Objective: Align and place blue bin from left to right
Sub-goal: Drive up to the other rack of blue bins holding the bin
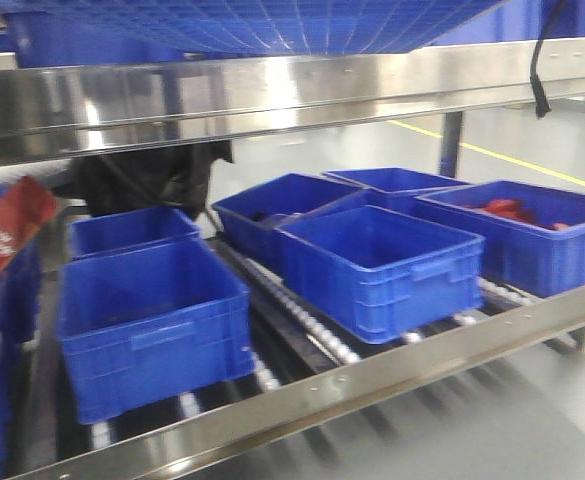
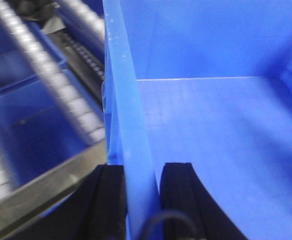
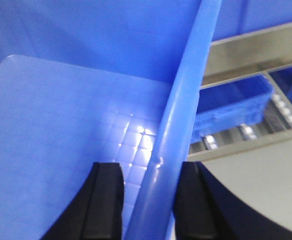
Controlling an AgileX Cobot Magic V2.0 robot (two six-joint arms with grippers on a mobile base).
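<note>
The blue bin (image 1: 252, 25) is held up high; in the front view only its square-grid underside shows along the top edge, above the upper steel rail. My left gripper (image 2: 142, 167) is shut on the bin's left wall (image 2: 123, 115), one black finger on each side. My right gripper (image 3: 150, 167) straddles the bin's right rim (image 3: 178, 115), with the outer finger against it and a narrow gap by the inner finger. The bin's grid floor (image 3: 61, 125) looks bare in both wrist views.
Below, a roller shelf carries several smaller blue bins: two at the left (image 1: 152, 320), a middle pair (image 1: 377, 265), and one at the right holding red items (image 1: 522, 230). Steel rails run above (image 1: 272, 90) and along the front (image 1: 372, 380). A red packet (image 1: 7, 235) sits far left.
</note>
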